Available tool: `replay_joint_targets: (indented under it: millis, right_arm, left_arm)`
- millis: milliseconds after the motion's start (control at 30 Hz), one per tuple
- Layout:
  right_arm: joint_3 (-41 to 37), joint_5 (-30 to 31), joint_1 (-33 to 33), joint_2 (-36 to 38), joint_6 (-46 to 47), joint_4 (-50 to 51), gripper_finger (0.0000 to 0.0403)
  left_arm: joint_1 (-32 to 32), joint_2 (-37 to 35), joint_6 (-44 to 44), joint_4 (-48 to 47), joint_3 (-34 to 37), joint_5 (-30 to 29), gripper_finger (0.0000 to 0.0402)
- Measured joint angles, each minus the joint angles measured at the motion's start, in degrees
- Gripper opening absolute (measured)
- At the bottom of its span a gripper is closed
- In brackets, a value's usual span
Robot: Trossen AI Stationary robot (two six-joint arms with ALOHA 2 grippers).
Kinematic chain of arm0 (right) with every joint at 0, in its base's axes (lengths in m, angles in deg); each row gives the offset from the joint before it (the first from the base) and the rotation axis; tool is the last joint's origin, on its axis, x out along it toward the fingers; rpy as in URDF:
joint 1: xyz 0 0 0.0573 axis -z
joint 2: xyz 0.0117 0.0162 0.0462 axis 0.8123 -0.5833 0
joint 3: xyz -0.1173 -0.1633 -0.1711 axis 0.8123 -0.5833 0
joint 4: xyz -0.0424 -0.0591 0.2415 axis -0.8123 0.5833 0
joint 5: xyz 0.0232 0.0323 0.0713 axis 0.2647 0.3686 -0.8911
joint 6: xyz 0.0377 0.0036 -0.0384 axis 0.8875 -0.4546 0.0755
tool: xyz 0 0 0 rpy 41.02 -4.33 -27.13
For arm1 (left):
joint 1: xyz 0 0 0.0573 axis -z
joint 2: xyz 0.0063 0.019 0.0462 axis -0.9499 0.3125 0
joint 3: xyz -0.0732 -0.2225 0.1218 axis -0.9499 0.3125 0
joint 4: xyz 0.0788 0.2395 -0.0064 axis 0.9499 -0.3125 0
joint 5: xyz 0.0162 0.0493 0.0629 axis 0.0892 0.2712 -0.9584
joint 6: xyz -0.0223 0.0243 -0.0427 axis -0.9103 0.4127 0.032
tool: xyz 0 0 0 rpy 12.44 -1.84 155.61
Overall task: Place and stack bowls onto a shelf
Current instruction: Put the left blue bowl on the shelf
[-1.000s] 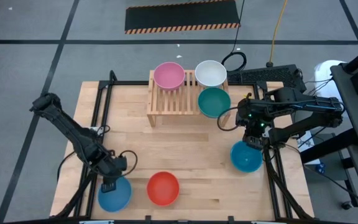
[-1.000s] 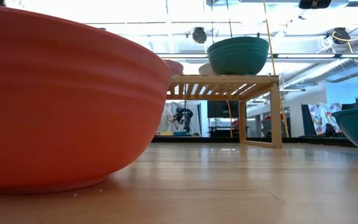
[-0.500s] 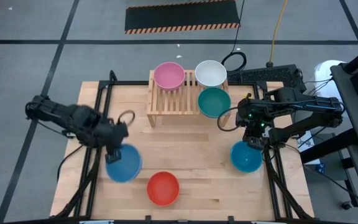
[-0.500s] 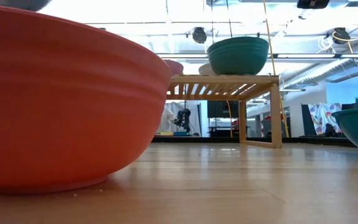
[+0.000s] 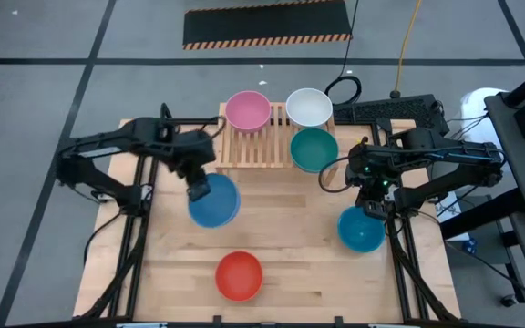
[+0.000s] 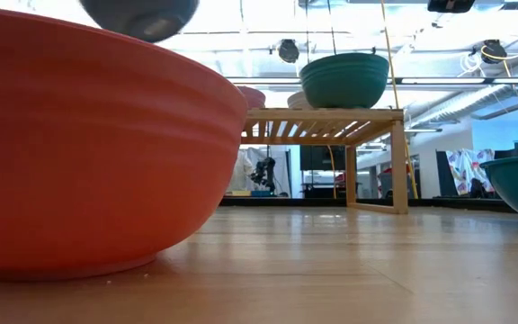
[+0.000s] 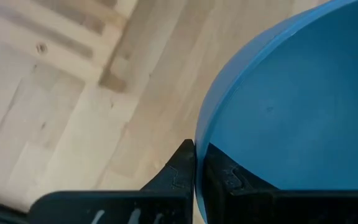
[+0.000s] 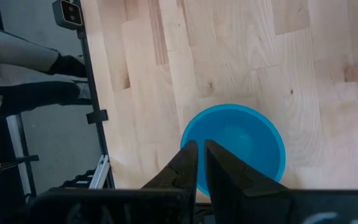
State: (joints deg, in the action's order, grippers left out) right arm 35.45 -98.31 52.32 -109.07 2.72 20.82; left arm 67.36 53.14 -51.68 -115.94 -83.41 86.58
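My left gripper (image 5: 197, 189) is shut on the blue bowl (image 5: 213, 201), held in the air just near-left of the shelf (image 5: 252, 150); the bowl's underside shows at the top of the low view (image 6: 142, 13). The pink bowl (image 5: 247, 109), white bowl (image 5: 309, 107) and green bowl (image 5: 313, 148) rest on the shelf's slats. The red bowl (image 5: 240, 275) sits on the table near the front edge. My right gripper (image 5: 373, 202) is shut and hovers above the teal-blue bowl (image 8: 235, 149), which sits on the table at the right. My left gripper pinches the blue bowl's rim (image 7: 199, 140) on the bowl's left side, one finger inside the bowl and one outside. The fingers come from above, slanting down. The bowl is lifted clear of the table, mouth up.
Black frame rails (image 5: 142, 182) run along the table's left and right sides. Cables and a dark keyboard (image 5: 399, 109) lie beyond the far right corner. Bare tabletop (image 5: 281, 219) lies between the shelf and the red bowl.
My left gripper has carried the blue bowl up off the near left corner and toward the far edge and the right, ending beside the shelf's near-left leg. The bowl is lifted clear.
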Motion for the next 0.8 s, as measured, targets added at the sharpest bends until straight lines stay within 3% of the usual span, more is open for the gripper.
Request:
replay_joint_targets:
  millis: [333,800]
  right_arm:
    - [0.00,0.01,0.00,0.00,0.00,0.00,0.0025]
    - [0.00,0.01,0.00,0.00,-0.11,0.00,0.0025]
  left_arm:
    - [-10.19,10.42,8.79,-6.34,-14.61,4.15,0.0009]
    - [-21.94,18.11,16.11,-5.95,-21.21,4.68,0.0009]
